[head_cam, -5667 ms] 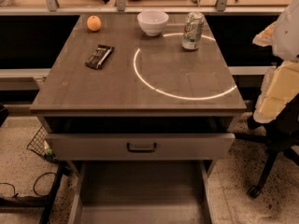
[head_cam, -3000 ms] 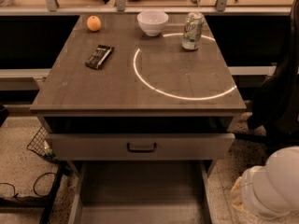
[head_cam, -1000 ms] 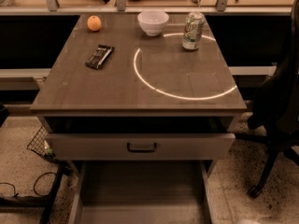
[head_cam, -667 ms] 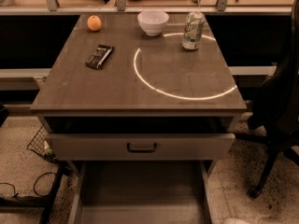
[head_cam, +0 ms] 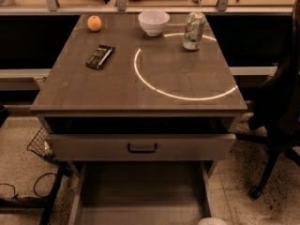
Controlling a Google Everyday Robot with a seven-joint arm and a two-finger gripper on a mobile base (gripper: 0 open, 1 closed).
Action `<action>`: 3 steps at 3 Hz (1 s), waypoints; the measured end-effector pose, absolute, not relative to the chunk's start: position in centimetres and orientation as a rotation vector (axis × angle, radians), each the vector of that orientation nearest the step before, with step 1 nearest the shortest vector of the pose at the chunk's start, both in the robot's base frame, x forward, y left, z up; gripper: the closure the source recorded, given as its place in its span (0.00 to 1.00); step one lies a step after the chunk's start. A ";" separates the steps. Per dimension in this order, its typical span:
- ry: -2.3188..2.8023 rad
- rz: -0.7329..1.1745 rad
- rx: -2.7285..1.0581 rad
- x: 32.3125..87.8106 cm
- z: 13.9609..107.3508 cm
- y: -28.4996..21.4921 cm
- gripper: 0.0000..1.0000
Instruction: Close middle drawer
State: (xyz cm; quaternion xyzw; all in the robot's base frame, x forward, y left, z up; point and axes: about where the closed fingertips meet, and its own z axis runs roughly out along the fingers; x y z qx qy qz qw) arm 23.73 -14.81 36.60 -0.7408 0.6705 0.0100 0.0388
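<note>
at bottom edge: perhaps gripper (head_cam: pixel 211 221) | middle drawer (head_cam: pixel 140 191) open | chair (head_cam: pixel 280 108) right

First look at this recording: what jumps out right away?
The bright ring of light on the tabletop, near the can and white bowl, catches the eye first. Below, the middle drawer stands pulled far out under the slightly open top drawer. The gripper is barely in view; only its pale top shows at the bottom edge.

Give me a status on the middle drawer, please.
Gripper barely in view. Middle drawer pulled far out. Upper drawer slightly out above it; no obstruction seen.
</note>
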 end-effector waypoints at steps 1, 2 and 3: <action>2.045 -0.003 -2.267 25.7 35.8 -13.4 1.00; 2.044 -0.003 -2.267 25.8 35.8 -13.4 1.00; 2.020 -0.097 -2.233 30.3 37.0 -12.5 1.00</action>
